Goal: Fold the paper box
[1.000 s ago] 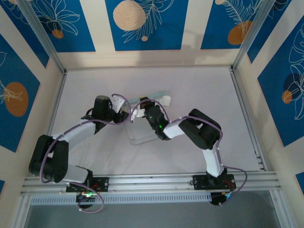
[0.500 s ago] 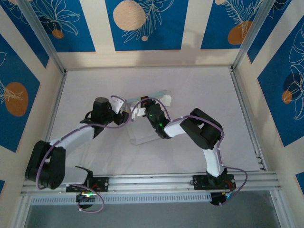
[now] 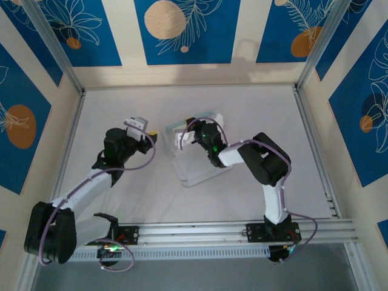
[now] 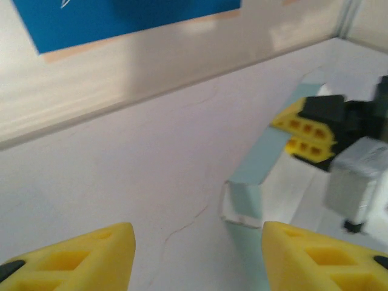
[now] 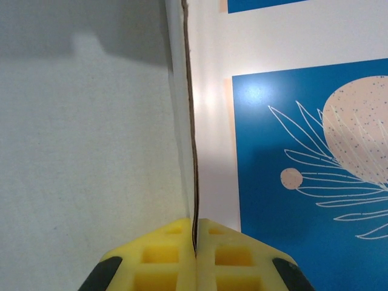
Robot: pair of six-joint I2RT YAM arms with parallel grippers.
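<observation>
Right wrist view: right hand (image 5: 195, 235) clamped on upright edge of paper box (image 5: 91, 151); left hand (image 4: 197, 235) parted, apart, over surface (image 4: 121, 157).

A white table (image 3: 260, 115) bears the flattish paper box (image 3: 200, 173).

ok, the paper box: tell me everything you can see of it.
The paper box is thin white to pale grey-green card, a half-folded die-cut sheet. Its base panel lies flat on the white table, mid-table; a long side wall stands raised along its far edge, ending in a small white tab. The right arm's yellow-fingered gripper is shut on the raised card's edge, seen edge-on in the right wrist view. The left gripper is open and apart from it.
</observation>
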